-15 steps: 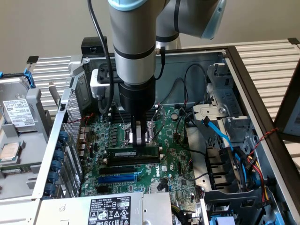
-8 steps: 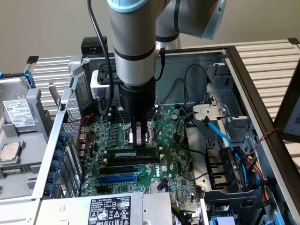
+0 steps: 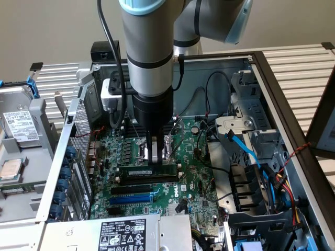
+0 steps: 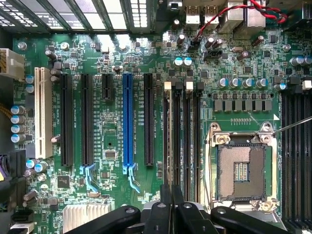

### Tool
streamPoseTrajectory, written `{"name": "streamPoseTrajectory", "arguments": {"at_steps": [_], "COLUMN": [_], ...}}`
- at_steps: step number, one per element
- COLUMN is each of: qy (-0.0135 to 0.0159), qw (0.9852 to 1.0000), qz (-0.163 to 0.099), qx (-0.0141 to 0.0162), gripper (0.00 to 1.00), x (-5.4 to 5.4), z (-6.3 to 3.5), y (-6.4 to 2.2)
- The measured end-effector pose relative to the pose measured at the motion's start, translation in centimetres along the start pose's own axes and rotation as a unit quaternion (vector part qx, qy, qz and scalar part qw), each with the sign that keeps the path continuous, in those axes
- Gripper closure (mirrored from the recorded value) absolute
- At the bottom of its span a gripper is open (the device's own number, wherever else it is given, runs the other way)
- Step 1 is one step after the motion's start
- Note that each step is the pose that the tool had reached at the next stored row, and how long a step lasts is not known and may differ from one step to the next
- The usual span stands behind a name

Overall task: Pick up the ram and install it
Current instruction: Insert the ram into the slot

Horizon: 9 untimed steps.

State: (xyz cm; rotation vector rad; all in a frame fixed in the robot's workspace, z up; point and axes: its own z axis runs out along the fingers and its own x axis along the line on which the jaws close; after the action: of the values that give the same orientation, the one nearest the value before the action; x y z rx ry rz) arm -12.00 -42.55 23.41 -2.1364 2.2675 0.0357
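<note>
The ram [image 3: 149, 172], a long green stick with a small white label, stands on edge along the black memory slots [image 3: 157, 179] of the motherboard inside the open computer case. My gripper [image 3: 155, 157] comes straight down on its middle, fingers shut on its upper edge. In the wrist view the ram [image 4: 169, 141] appears edge-on as a thin line over the slot nearest the expansion slots, running away from my gripper [image 4: 171, 207]. The neighbouring memory slots [image 4: 186, 136] hold nothing. I cannot tell whether the ram is seated in its slot.
A blue expansion slot [image 3: 131, 198] [image 4: 127, 122] lies beside the memory slots. The open processor socket [image 4: 241, 168] is on their other side. Blue and black cables [image 3: 246, 151] hang at the exterior view's right. A labelled power supply [image 3: 123, 232] sits in front.
</note>
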Motion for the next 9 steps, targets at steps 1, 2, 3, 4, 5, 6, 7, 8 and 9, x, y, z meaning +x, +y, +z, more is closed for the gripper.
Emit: {"name": "streamPoseTrajectory", "arguments": {"at_steps": [1,2,3,4,5,6,7,8,9], "qy": [-0.0001,-0.0001,-0.0001,-0.0001,-0.0002,-0.0002,-0.0001,-0.0001,-0.0001], "qw": [1.0,1.0,1.0,1.0,1.0,1.0,1.0,1.0,1.0], "qz": [0.0,0.0,0.0,0.0,0.0,0.0,0.0,0.0,0.0], "qx": [0.0,0.0001,0.0001,0.0004,0.0007,0.0009,0.0013,0.0015,0.0018], "gripper": [0.88,0.88,0.88,0.88,0.88,0.88,0.88,0.88,0.88], "x": [0.0,0.0,0.0,0.0,0.0,-0.01,0.0,0.0,0.0], "z": [0.01,0.01,0.01,0.01,0.01,0.02,0.02,0.02,0.02], "y": [0.0,0.0,0.0,0.0,0.0,0.0,0.0,0.0,0.0]}}
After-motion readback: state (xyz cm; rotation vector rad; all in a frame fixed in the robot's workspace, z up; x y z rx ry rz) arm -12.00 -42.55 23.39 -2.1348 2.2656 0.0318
